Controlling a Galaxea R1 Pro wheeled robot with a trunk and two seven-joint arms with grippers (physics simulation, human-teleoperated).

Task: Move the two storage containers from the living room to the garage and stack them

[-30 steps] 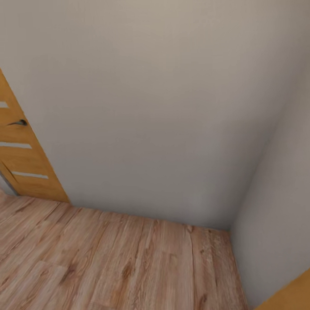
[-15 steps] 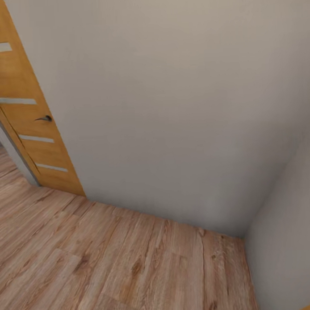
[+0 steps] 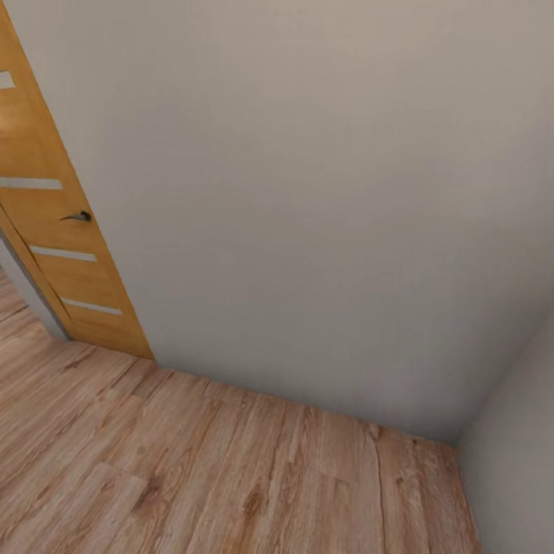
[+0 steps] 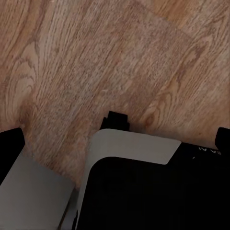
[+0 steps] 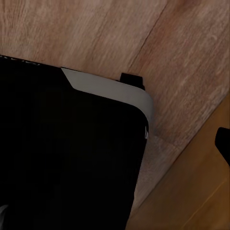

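The storage containers are out of view. Light wood plank floor [image 3: 196,479] meets a plain white wall [image 3: 307,212] at a room corner in the head view. My left gripper [image 4: 120,148] looks down at the wood floor and my own dark base; its black fingertips [image 4: 10,148] sit at opposite picture edges, wide apart, with nothing between them. In the right wrist view, one black fingertip [image 5: 223,143] of my right gripper [image 5: 115,143] stands at the picture edge over the orange-brown panel, holding nothing.
An orange-brown door [image 3: 52,229] with frosted strips and a dark handle stands at the left, with a gap beside it. A second white wall [image 3: 522,428] closes the right side. An orange-brown panel [image 5: 191,201] lies close beside my base.
The whole head view has shifted, so the camera turned: the door now sits further into the picture and the orange panel at the lower right has slid out.
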